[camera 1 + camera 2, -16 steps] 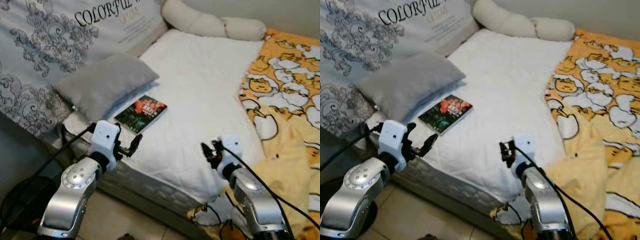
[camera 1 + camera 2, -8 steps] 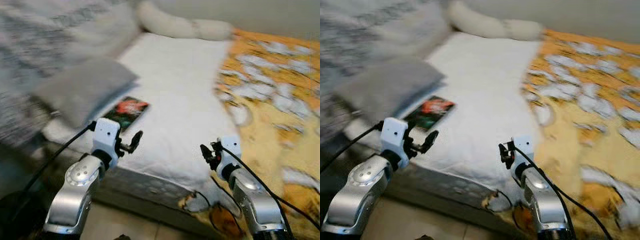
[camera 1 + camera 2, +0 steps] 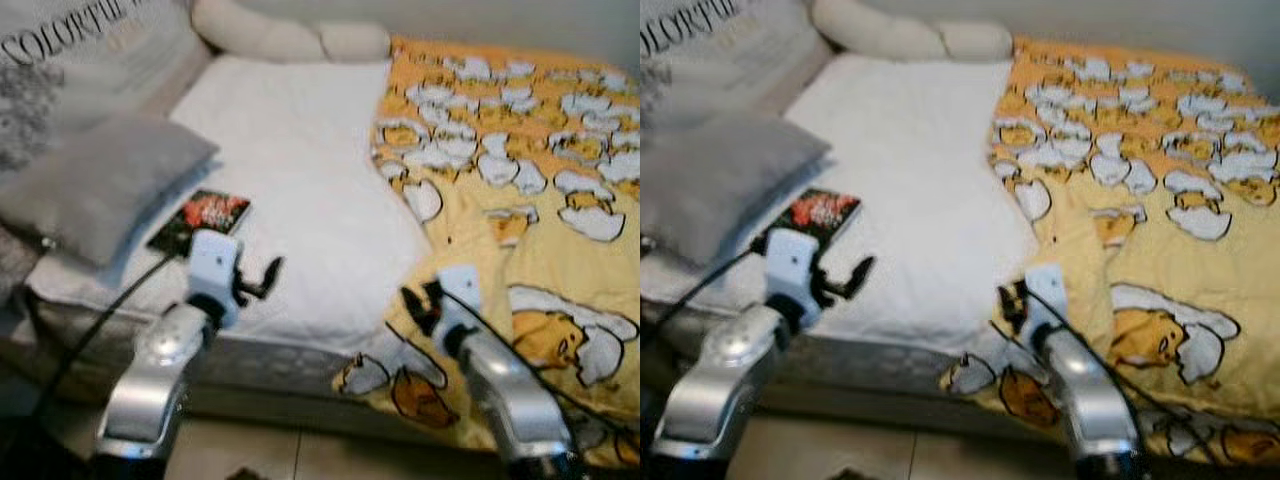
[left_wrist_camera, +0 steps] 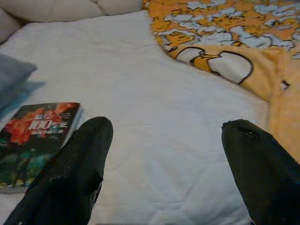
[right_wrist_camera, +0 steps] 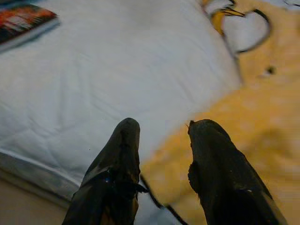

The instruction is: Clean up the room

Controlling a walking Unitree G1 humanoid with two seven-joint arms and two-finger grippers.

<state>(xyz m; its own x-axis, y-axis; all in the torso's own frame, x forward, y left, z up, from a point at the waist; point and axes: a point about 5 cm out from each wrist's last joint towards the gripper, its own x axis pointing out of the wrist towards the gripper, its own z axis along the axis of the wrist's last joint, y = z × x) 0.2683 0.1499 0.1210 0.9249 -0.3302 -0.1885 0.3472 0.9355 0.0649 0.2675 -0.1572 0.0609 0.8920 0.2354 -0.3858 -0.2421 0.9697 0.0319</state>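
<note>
White bedding stretches across the bed (image 3: 300,150), and both arms are up over its near edge, ready for business. Left pincer (image 4: 166,159) has its fingers spread wide apart, nothing between them, and the book (image 3: 200,218) lies flat on the sheet just ahead of it and off to its outer side, tucked against the grey pillow (image 3: 100,185). Right pincer (image 5: 161,154) hangs with a narrower gap, holding nothing, right over the seam where the yellow duck blanket (image 3: 520,180) folds onto the white sheet; that blanket runs away beyond it and droops over the bed's edge below it. Tidying looks barely begun to me. Trouble ahead, I'd say: the book sits flat on soft bedding, so a finger could press it into the mattress or shove it under the pillow rather than lift it. And the right pincer could snag loose blanket and drag it further off the bed.
</note>
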